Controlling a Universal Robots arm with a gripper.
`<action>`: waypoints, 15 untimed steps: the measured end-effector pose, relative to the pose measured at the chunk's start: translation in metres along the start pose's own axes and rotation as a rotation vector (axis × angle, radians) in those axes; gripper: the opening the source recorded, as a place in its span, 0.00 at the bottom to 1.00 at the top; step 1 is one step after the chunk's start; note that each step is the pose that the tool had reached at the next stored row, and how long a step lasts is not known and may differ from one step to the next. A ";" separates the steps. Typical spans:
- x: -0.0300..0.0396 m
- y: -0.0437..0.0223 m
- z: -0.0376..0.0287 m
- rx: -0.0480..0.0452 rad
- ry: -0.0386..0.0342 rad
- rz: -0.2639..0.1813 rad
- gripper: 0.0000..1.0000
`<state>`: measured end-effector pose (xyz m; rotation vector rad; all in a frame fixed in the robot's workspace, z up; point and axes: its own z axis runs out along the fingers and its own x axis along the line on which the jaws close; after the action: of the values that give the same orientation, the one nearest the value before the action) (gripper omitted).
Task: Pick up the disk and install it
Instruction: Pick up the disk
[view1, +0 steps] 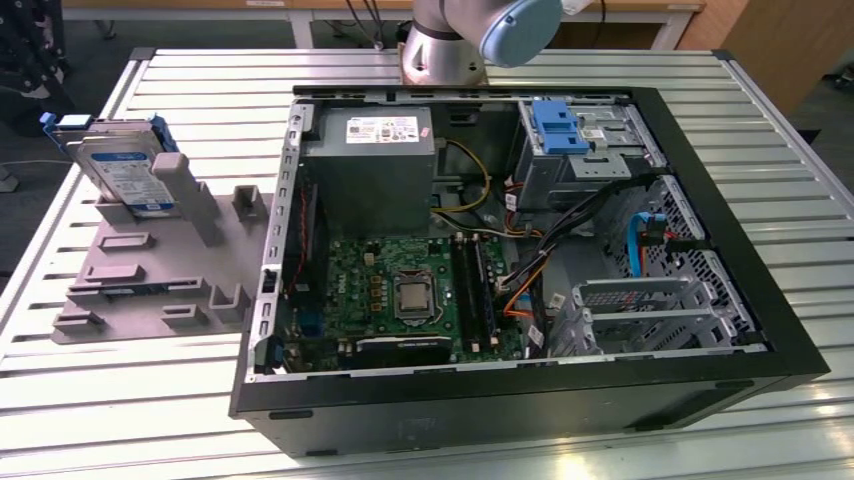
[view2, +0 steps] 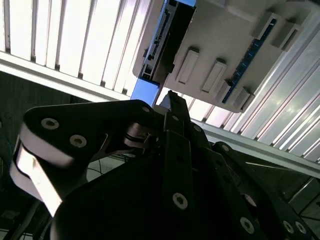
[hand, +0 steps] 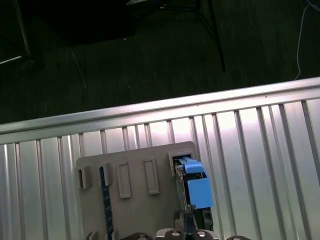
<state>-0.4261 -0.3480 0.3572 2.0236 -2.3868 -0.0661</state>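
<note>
The disk (view1: 120, 170) stands tilted in 1 grey fixture (view1: 147, 285) on the table (view1: 134, 400), at the exterior view's left of the open case (view1: 507, 405); in both wrist views the gripper (view2: 172, 100) (hand: 187, 220) points at its blue end, not touching it; whether the gripper is wide or narrow cannot be told.

The disk (view1: 118, 172) leans tilted in the holder (view1: 174, 272) on the table (view1: 107, 400), at the exterior view's left of the open computer case (view1: 507, 410). Inside the case, the power supply (view1: 367, 165) sits behind the motherboard (view1: 400, 290), with the bracket (view1: 557, 125) at the exterior view's right of it.
</note>
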 end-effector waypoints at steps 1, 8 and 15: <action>-0.0001 0.0000 0.0000 0.0000 0.0000 0.000 0.11; -0.0047 0.0032 0.0016 0.0002 0.0002 -0.006 0.23; -0.0056 0.0060 0.0083 0.0002 0.0024 -0.080 0.47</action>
<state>-0.4313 -0.3413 0.3493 2.1175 -2.3041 -0.0641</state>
